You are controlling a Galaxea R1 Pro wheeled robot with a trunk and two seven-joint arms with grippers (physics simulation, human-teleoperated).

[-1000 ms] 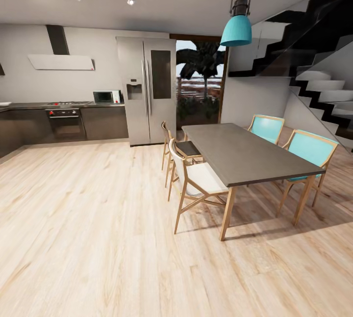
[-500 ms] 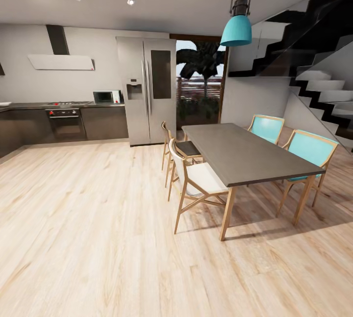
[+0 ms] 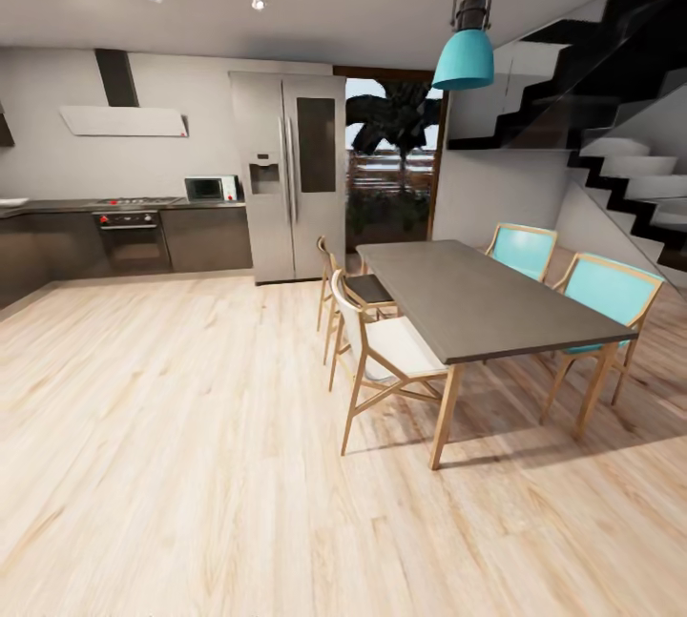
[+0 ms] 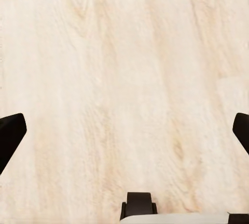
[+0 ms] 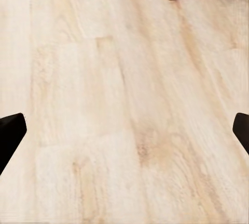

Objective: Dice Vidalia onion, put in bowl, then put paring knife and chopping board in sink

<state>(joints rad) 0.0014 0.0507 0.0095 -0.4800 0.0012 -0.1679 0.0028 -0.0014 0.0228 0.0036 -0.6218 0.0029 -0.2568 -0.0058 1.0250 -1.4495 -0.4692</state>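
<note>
Room: open kitchen and dining space with pale wood floor (image 3: 191, 464) running across to a dark cabinet run on the far wall.
Countertop: the countertop (image 3: 57, 205) lies along that far wall, well apart from where the robot stands; a hob, an oven (image 3: 134, 237) and a microwave (image 3: 212, 188) sit along it, with a steel fridge (image 3: 286, 178) at its end.
Dining side: a matte grey dining table (image 3: 477, 298) with wooden legs, white and turquoise chairs at its edges, a turquoise lamp (image 3: 465, 54) above, and stairs behind.
Task things: no sink, onion, board, knife or bowl can be made out from here; a pale shape at the countertop's far left end is too small to name.
Left gripper (image 4: 124, 133): fingers spread wide apart over bare floor, nothing between them.
Right gripper (image 5: 124, 133): fingers likewise wide apart, nothing held; table legs near the floor patch it faces.
Progress: by my judgement nothing is done yet. Reaching the countertop comes first, then every handling step remains.
</note>
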